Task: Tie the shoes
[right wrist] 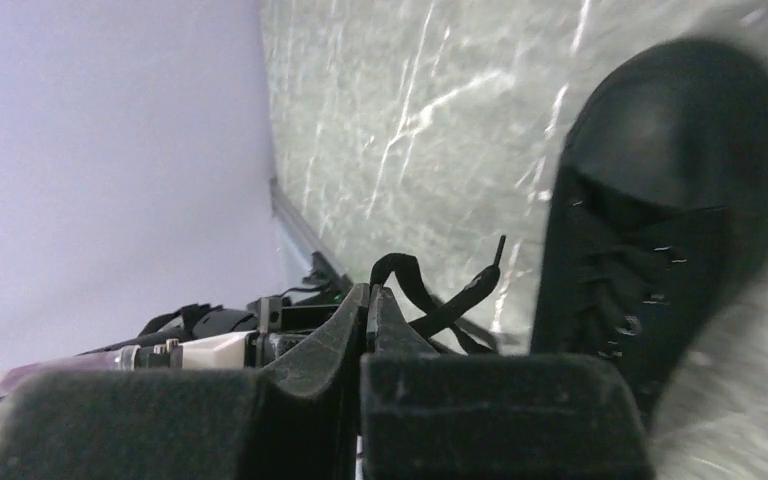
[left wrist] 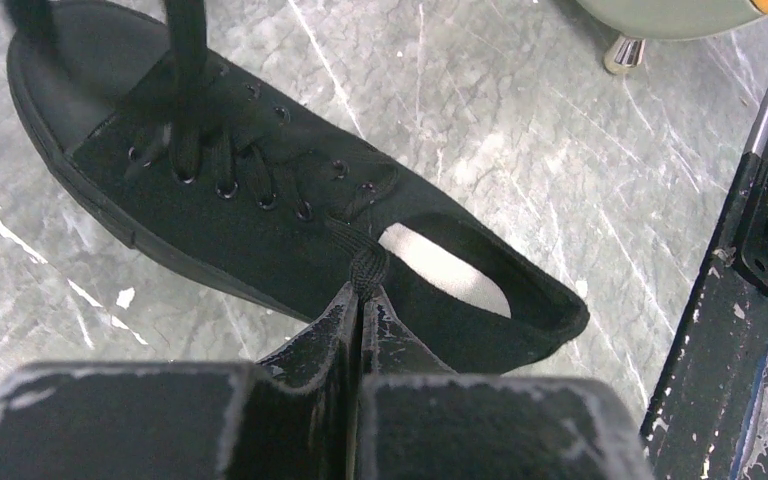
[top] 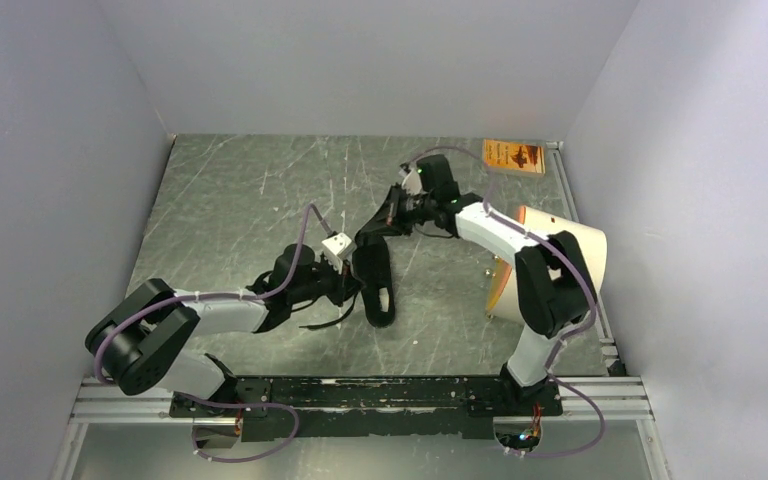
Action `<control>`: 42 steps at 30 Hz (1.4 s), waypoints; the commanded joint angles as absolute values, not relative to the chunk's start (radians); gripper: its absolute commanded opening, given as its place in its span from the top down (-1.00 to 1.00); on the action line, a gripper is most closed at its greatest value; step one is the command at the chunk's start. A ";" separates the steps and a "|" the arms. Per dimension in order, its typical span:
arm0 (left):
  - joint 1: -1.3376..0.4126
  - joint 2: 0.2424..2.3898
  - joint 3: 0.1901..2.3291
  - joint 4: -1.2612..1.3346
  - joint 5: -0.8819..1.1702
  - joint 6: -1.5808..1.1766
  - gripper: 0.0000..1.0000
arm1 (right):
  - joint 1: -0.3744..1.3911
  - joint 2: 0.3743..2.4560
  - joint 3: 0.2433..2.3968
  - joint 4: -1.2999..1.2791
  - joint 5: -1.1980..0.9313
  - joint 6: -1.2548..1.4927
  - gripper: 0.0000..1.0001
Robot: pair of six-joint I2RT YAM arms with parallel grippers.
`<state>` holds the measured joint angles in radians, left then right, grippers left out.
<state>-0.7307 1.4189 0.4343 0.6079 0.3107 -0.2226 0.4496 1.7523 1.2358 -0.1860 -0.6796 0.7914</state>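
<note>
The black shoe (top: 377, 283) lies flat in the middle of the table, toe toward the far side. In the left wrist view the shoe (left wrist: 260, 215) fills the upper left, with its pale insole showing. My left gripper (left wrist: 362, 290) is shut on a black lace (left wrist: 368, 266) at the shoe's tongue, beside the shoe (top: 352, 288). My right gripper (right wrist: 368, 290) is shut on the other lace (right wrist: 410, 285), which loops away from its tips. It hangs above the toe (top: 385, 222), and the shoe (right wrist: 660, 230) is blurred on the right of its view.
A cream-and-orange curved cylinder (top: 550, 262) stands at the right, behind my right arm; its edge shows in the left wrist view (left wrist: 680, 15). An orange box (top: 513, 155) lies at the far right corner. Grey walls enclose the table, and a black rail (top: 360, 392) runs along the near edge.
</note>
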 commanded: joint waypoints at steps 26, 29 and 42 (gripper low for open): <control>-0.757 1.411 0.349 0.802 0.379 -0.298 0.91 | 0.605 1.880 1.451 -0.552 -0.643 0.524 -0.25; -0.758 1.415 0.378 0.757 0.405 -0.308 0.91 | 0.567 1.813 1.450 -0.624 -0.631 0.436 -0.43; -0.720 1.574 0.637 0.429 0.575 -0.327 0.90 | 0.647 1.260 0.997 -0.375 -0.231 -0.019 -0.53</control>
